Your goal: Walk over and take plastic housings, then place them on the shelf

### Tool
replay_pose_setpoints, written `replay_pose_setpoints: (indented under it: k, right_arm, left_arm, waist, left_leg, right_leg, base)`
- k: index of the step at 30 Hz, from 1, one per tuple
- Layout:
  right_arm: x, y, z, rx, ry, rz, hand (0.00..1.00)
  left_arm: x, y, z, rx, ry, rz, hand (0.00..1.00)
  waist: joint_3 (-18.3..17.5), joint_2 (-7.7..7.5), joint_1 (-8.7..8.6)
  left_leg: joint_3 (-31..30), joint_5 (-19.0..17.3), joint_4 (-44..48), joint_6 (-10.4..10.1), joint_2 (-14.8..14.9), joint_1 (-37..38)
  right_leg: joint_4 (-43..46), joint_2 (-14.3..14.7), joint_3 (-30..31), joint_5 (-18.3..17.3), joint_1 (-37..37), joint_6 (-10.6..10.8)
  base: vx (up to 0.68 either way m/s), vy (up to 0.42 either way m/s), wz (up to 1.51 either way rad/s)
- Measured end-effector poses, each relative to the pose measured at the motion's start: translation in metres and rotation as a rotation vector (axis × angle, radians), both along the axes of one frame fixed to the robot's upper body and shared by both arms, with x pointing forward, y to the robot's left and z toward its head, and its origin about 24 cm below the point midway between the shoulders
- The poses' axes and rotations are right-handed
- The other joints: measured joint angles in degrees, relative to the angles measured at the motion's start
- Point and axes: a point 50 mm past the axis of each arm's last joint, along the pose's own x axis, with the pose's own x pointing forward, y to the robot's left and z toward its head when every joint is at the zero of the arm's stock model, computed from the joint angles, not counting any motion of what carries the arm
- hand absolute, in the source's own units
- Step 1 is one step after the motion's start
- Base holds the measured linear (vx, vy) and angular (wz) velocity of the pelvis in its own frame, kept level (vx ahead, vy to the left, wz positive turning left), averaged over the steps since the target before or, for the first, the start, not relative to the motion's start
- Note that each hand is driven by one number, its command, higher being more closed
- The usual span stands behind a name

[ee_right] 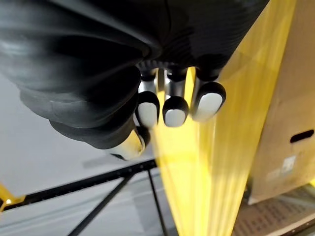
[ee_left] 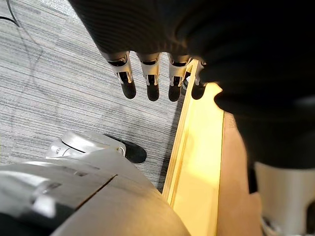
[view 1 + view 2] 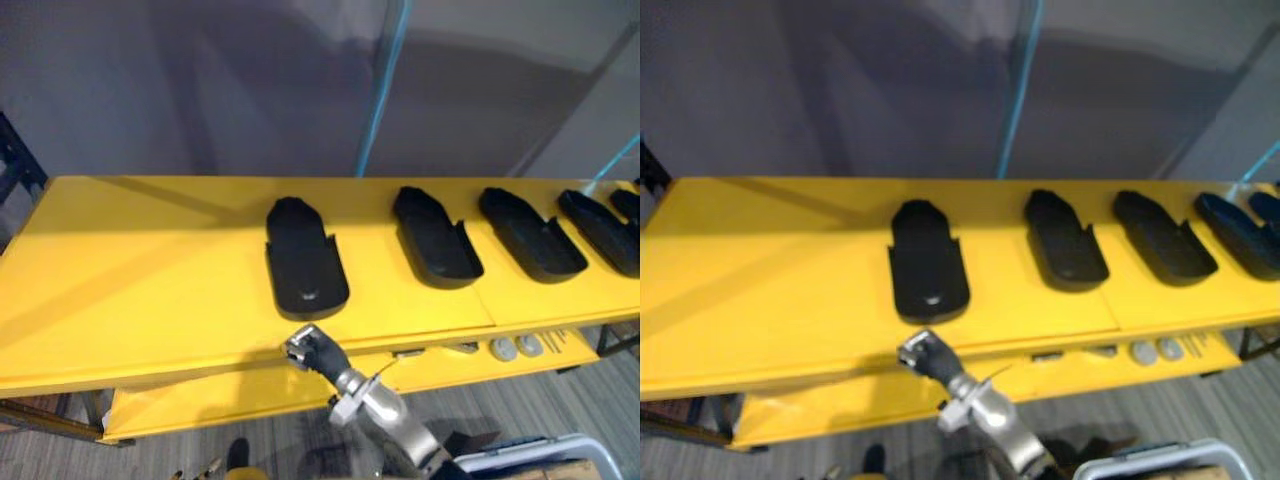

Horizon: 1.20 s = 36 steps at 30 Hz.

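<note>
Closest to me is my right hand point(image 3: 312, 351), raised in front of the front edge of the yellow shelf point(image 3: 140, 270). Its fingers point(image 1: 175, 109) are curled in toward the palm and hold nothing. Just past it on the top board lies the nearest black plastic housing point(image 3: 304, 256), flat, with its hollow side up and apart from my hand. Four more housings sit in a row to the right, each apart from the next: the second housing point(image 3: 436, 238), the third housing point(image 3: 530, 234), the fourth housing point(image 3: 603, 230) and the fifth housing point(image 3: 627, 203) at the edge of my sight. Small silvery parts point(image 3: 503, 349) rest on the lower board point(image 3: 220, 400). My left hand point(image 2: 150, 73) hangs over the grey carpet point(image 2: 59, 88) beside the shelf's edge, fingers relaxed, straight and empty. A cardboard box point(image 1: 288, 123) stands in front of the shelf.
</note>
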Motion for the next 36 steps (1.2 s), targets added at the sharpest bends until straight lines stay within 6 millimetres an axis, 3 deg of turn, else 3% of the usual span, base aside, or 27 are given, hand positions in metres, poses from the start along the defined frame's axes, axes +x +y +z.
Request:
replay_pose_setpoints:
  k: [20, 27, 35, 36]
  right_arm:
    - [0.016, 0.007, -0.001, -0.045, -0.050, -0.025, 1.00]
    - [0.016, 0.009, 0.002, -0.028, -0.069, -0.027, 1.00]
    - [0.015, 0.013, 0.007, -0.020, -0.094, -0.022, 1.00]
    - [0.023, 0.008, 0.012, -0.021, -0.099, -0.087, 1.00]
  left_arm:
    - [0.003, -0.001, 0.000, -0.007, 0.005, 0.006, 0.00]
    - [0.008, -0.008, -0.001, -0.029, -0.019, 0.029, 0.00]
    - [0.011, -0.007, 0.000, -0.028, -0.032, 0.027, 0.00]
    - [0.012, -0.007, 0.000, -0.027, -0.037, 0.026, 0.00]
  waist:
    - [0.3, 0.37, 1.00]
    - [1.7, 2.46, 1.24]
    - [2.3, 3.02, 1.77]
    - [2.7, 3.16, 1.78]
  left_leg:
    - [-1.0, 0.6, 0.0, 0.4, -0.7, -0.1]
    - [-0.2, 0.9, 0.0, 0.8, -1.1, -0.1]
    - [0.0, 0.9, 0.0, 0.8, -1.1, -0.3]
    - [0.0, 0.9, 0.0, 0.8, -1.2, -0.3]
  right_leg:
    - [0.1, -0.4, -1.9, -1.4, 0.7, 0.2]
    - [0.5, -1.1, -1.8, -1.6, 0.4, 0.5]
    - [0.9, -1.2, -1.8, -2.0, 0.1, 1.3]
    - [0.9, -1.3, -1.8, -2.0, 0.1, 1.3]
  base:
    - [-0.01, 0.001, 0.05]
    - [0.00, 0.000, 0.00]
    - [0.00, 0.000, 0.00]
    - [0.00, 0.000, 0.00]
